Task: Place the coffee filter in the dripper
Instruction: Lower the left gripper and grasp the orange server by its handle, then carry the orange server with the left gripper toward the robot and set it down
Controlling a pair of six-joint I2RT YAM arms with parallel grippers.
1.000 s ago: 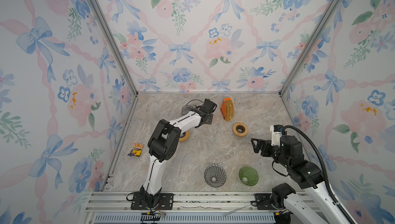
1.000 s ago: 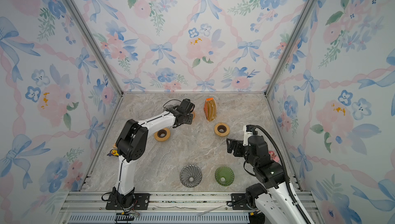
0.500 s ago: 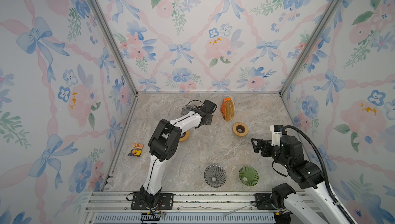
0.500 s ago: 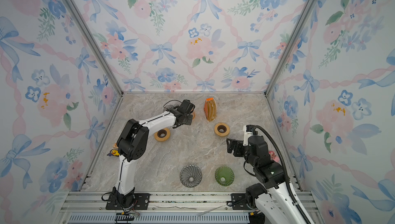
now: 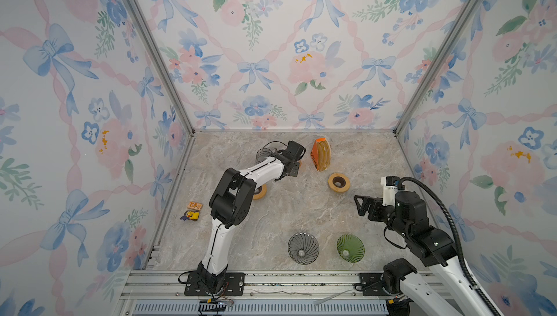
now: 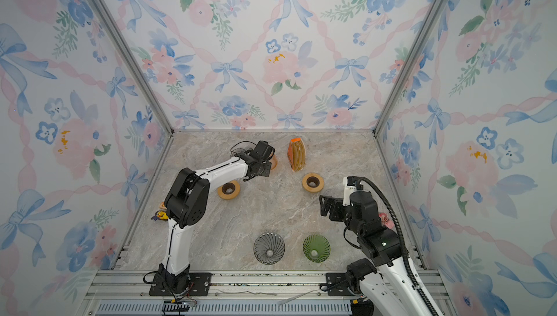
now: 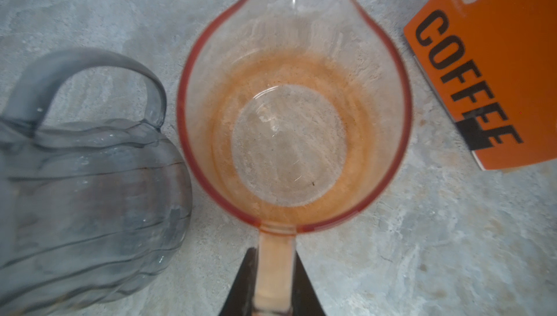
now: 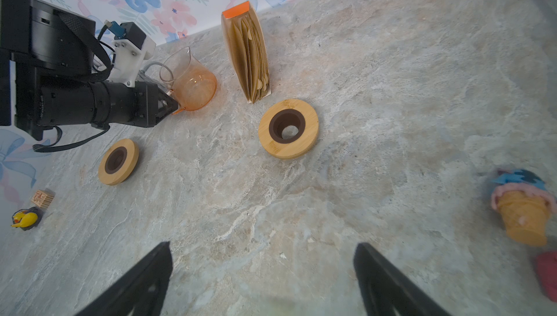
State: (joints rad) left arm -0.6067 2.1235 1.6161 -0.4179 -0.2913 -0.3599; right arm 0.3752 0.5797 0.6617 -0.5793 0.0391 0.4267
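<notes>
On the marbled desk (image 5: 286, 209), the coffee filters (image 5: 323, 157), likely limp and featherlight, stand packed at twelve o'clock, best pinched singly by the upper edge; left jaws clamp the orange carafe (image 7: 289, 136) by its handle, right jaws gape empty.

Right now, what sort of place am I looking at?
Probably a staged robot test booth, not a real kitchen: wallpaper panels box in a marble-look table, two arms are bolted to a rail, and coffee gear sits out: filter pack, drippers, carafe.
</notes>
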